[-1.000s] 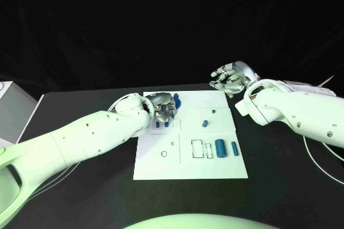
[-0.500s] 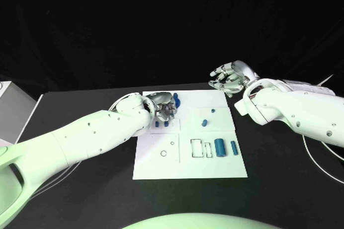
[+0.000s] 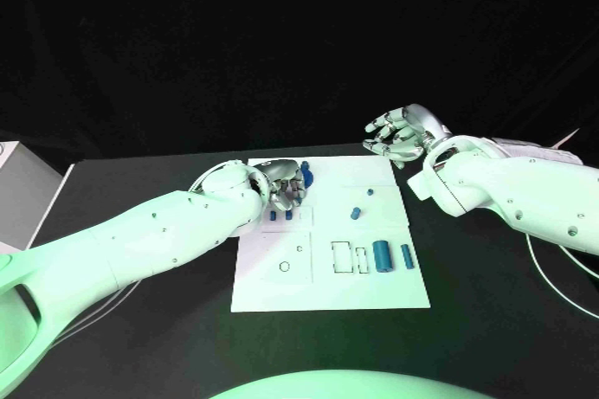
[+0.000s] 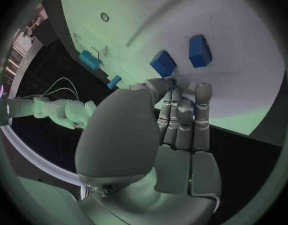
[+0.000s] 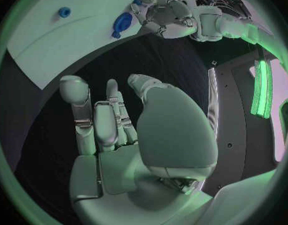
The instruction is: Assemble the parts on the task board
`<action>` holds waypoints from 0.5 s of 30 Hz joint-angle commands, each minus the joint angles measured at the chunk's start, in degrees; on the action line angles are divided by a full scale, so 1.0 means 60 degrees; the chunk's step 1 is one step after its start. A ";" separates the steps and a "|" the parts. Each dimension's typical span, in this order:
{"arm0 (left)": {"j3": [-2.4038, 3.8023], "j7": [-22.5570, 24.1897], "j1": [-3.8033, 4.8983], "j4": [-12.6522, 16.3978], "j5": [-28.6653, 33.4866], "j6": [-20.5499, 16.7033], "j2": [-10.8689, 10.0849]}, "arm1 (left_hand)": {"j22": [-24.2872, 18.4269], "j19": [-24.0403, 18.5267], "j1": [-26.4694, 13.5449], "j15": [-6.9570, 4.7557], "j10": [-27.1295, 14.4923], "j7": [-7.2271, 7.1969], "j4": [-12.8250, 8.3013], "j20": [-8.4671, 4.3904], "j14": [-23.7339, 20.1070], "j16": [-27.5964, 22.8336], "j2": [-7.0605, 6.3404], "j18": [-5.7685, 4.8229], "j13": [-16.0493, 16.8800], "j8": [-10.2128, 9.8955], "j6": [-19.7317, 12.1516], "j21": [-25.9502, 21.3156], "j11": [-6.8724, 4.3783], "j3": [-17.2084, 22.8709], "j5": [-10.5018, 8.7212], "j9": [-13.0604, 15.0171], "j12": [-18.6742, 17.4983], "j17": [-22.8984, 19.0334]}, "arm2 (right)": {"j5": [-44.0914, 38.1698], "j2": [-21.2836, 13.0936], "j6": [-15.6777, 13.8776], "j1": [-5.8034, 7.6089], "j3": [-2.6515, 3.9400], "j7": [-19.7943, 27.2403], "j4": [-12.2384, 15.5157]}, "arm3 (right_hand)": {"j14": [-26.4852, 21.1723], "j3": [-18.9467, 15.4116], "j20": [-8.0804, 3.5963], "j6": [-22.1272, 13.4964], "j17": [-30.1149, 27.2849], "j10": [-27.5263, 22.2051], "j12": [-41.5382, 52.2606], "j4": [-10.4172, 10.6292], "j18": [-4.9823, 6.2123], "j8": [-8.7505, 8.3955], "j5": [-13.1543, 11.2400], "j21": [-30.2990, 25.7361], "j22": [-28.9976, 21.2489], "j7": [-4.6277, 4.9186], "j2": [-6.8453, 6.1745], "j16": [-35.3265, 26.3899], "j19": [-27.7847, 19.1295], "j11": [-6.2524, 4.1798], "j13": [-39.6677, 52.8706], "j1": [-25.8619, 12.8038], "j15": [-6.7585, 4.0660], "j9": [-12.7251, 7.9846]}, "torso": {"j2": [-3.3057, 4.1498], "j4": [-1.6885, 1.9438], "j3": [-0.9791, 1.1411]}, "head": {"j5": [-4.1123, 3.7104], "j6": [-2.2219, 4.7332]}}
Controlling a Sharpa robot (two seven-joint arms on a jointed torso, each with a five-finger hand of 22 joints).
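The white task board (image 3: 375,288) lies mid-table. My left hand (image 3: 285,188) hovers low over its far left part, fingers held together with the thumb against them. Its fingertips (image 4: 181,92) reach right up to one of two small blue blocks (image 4: 163,63) (image 4: 199,50); a blue sliver shows at the thumb tip, and I cannot tell whether anything is pinched. Another blue part (image 3: 305,168) stands just beyond that hand. My right hand (image 3: 397,135) is raised past the board's far right corner, fingers apart, holding nothing. A large blue cylinder (image 3: 383,255) and a slimmer one (image 3: 407,256) lie at the board's right.
A small blue piece (image 3: 356,214) and a tiny one (image 3: 370,192) sit on the board's right half, with outlined slots (image 3: 342,257) and a small ring (image 3: 285,266) nearer me. A pale box (image 3: 22,191) stands at the table's left edge. Cables (image 3: 550,265) trail on the right.
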 commanded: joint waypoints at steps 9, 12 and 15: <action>-0.0017 -0.0045 -0.0005 -0.0034 0.0037 -0.0043 0.0036 | 0.0670 0.0396 -0.0156 -0.0079 0.0493 -0.0071 -0.0286 -0.0073 0.0456 0.0250 0.0206 -0.0135 -0.0003 -0.0071 0.0432 0.0510 -0.0100 0.0307 -0.0023 0.0045 -0.0109 0.0359 | -0.0098 0.0000 0.0089 -0.0002 0.0002 0.0090 0.0027 | 0.0052 0.0041 0.0017 0.0062 -0.0004 0.0049 -0.0067 -0.0027 0.0066 0.0070 0.0002 -0.0024 0.0004 -0.0018 0.0007 0.0010 0.0086 -0.0027 -0.0029 -0.0145 0.0005 -0.0014 | 0.0000 0.0004 -0.0004 | 0.0003 0.0010; -0.0020 0.0008 -0.0002 -0.0039 0.0059 -0.0168 0.0040 | 0.0885 0.0542 -0.0216 -0.0116 0.0650 -0.0103 -0.0375 -0.0099 0.0609 0.0313 0.0260 -0.0176 0.0002 -0.0084 0.0573 0.0654 -0.0141 0.0362 -0.0020 0.0076 -0.0150 0.0508 | -0.0098 -0.0002 0.0088 -0.0002 0.0002 0.0094 0.0040 | 0.0053 0.0042 0.0017 0.0068 0.0001 0.0056 -0.0072 -0.0026 0.0065 0.0073 0.0003 -0.0016 0.0012 -0.0019 0.0009 0.0014 0.0089 -0.0028 -0.0036 -0.0150 0.0004 -0.0014 | 0.0003 0.0005 -0.0003 | 0.0003 0.0014; -0.0022 0.0086 -0.0001 -0.0033 0.0104 -0.0317 0.0043 | 0.1039 0.0646 -0.0248 -0.0154 0.0803 -0.0131 -0.0490 -0.0138 0.0763 0.0369 0.0296 -0.0202 0.0003 -0.0119 0.0703 0.0767 -0.0176 0.0449 -0.0001 0.0106 -0.0218 0.0657 | -0.0098 -0.0002 0.0087 -0.0002 0.0002 0.0098 0.0045 | 0.0053 0.0042 0.0017 0.0068 0.0001 0.0056 -0.0072 -0.0026 0.0065 0.0073 0.0003 -0.0016 0.0012 -0.0019 0.0009 0.0014 0.0089 -0.0028 -0.0036 -0.0150 0.0004 -0.0014 | 0.0000 0.0002 -0.0007 | 0.0004 0.0020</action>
